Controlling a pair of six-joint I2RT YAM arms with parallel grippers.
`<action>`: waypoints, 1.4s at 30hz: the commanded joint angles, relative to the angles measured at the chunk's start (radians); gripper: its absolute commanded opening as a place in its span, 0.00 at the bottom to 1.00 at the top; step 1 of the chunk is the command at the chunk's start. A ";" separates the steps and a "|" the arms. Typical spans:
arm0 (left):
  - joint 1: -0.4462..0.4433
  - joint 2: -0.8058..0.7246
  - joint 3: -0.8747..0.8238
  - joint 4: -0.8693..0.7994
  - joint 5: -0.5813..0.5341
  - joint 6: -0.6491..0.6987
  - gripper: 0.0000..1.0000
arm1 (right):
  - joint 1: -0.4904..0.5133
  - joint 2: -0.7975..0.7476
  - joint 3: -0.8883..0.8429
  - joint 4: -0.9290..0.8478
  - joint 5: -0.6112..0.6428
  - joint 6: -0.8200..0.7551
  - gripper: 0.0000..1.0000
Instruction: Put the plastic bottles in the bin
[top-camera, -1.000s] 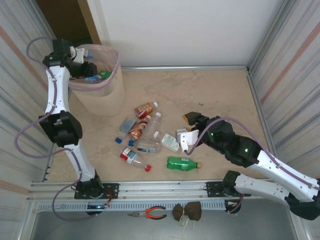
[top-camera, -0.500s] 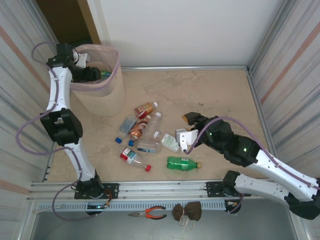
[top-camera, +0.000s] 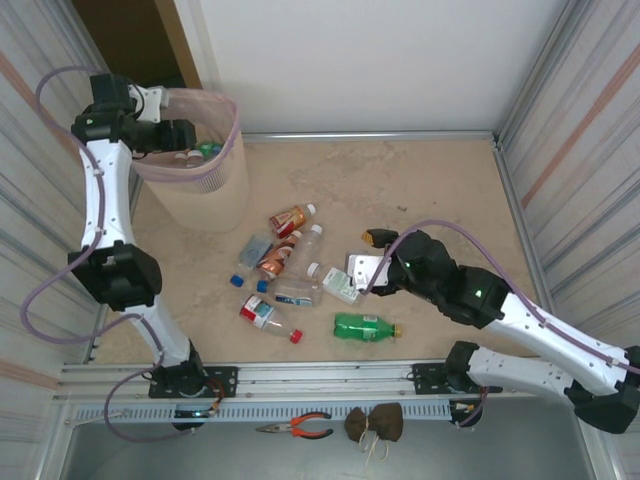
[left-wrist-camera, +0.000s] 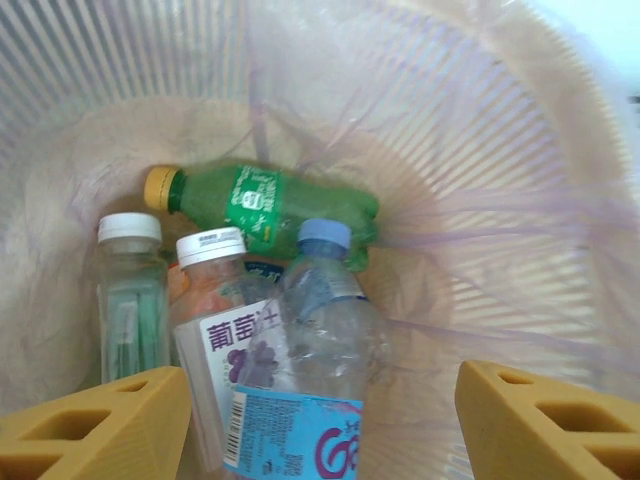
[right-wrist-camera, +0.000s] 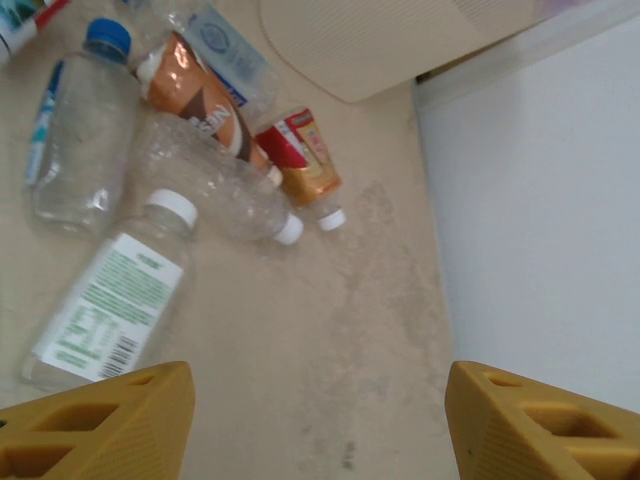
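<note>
Top external: the left tool (top-camera: 185, 140) hangs over the mouth of the bin (top-camera: 200, 200). The right tool (top-camera: 368, 255) sits well above the surface (top-camera: 430, 190), with loose bottles (top-camera: 285, 265) just to its left.

Left wrist: the tool's fingers (left-wrist-camera: 95, 425) stand wide apart and empty. Beneath them a green bottle (left-wrist-camera: 270, 205) and three others lie in the bin.

Right wrist: the fingers (right-wrist-camera: 100, 420) stand wide, holding nothing. A white-capped bottle (right-wrist-camera: 105, 300) lies just ahead of them.

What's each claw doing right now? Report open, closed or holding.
Left claw: open, empty, over the bin.
Right claw: open, empty, near the loose bottles.
</note>
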 joint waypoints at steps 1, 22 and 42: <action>-0.015 -0.078 -0.049 0.045 0.060 -0.016 0.71 | 0.000 0.024 0.044 -0.059 -0.047 0.252 0.68; -0.033 -0.416 -0.412 0.216 0.171 -0.091 0.71 | 0.059 0.166 -0.045 -0.375 -0.229 0.363 0.74; -0.072 -0.465 -0.502 0.248 0.167 -0.109 0.72 | 0.086 0.338 -0.305 -0.109 -0.209 0.385 0.83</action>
